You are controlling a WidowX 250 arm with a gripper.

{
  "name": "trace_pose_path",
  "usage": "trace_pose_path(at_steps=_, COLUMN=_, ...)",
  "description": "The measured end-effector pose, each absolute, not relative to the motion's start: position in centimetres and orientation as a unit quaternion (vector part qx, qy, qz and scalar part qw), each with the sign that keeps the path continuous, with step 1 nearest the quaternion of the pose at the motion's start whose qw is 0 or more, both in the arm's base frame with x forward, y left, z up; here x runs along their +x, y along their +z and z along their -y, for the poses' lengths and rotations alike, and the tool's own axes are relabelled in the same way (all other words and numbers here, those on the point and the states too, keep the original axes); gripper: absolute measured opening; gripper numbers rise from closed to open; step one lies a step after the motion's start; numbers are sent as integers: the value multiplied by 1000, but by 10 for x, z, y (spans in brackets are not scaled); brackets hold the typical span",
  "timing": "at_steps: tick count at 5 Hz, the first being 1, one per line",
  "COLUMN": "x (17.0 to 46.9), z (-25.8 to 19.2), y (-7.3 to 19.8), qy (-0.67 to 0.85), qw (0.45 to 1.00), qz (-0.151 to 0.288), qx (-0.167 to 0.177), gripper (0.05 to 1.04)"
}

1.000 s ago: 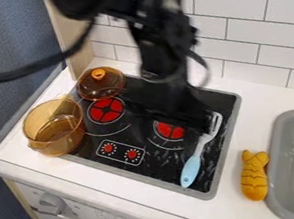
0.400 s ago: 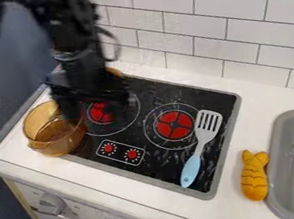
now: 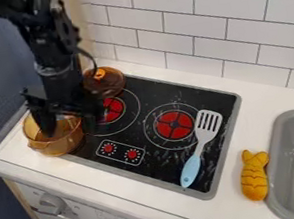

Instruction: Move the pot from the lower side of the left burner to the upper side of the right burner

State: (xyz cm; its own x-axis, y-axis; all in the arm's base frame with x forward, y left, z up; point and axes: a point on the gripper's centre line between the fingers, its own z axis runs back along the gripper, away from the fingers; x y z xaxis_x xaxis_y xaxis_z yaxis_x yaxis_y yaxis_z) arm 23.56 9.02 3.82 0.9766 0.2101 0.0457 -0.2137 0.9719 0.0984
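Our claw has swung across from above the right burner and come down at the pot, its two fingers spread wide with nothing held between them. One finger hangs over the pot's opening, and the other is just past the wall on the side facing the left burner, so we seem to be straddling that wall. We cannot tell whether either finger touches it. The pot has stayed put through the swing: it stands upright at the lower left of the stove, partly over the edge onto the counter. For the task, that means we have gone from approaching to lining up a grasp, while the carry itself has yet to begin. Next, we judge, we should settle a little lower, close on the wall and lift straight up before crossing to the upper side of the right burner. The lid sits close behind the left burner, and the spatula lies with its head beside the right one, so a low path could knock either. Gripped by one wall, the pot may also tip or swivel as we raise it.
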Motion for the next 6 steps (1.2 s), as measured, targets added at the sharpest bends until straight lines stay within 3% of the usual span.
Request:
trace_pose_path(at_steps=2, x=250, z=-103, y=12, qy=90, qw=994, qz=30, qx=49, gripper=950)
trace_pose_path(at_steps=3, x=257, z=-104, y=6, qy=77, qw=995, qz=49, qx=35, gripper=729)
trace_pose_path(at_steps=4, x=260, z=-109, y=5, qy=69, qw=994, qz=64, qx=57, gripper=415)
trace_pose_path(at_steps=5, x=260, z=-108, y=4, qy=75, qw=993, qz=69, qx=57, gripper=179)
trace_pose_path(at_steps=6, x=258, z=-105, y=6, qy=76, qw=994, qz=60, qx=59, gripper=83)
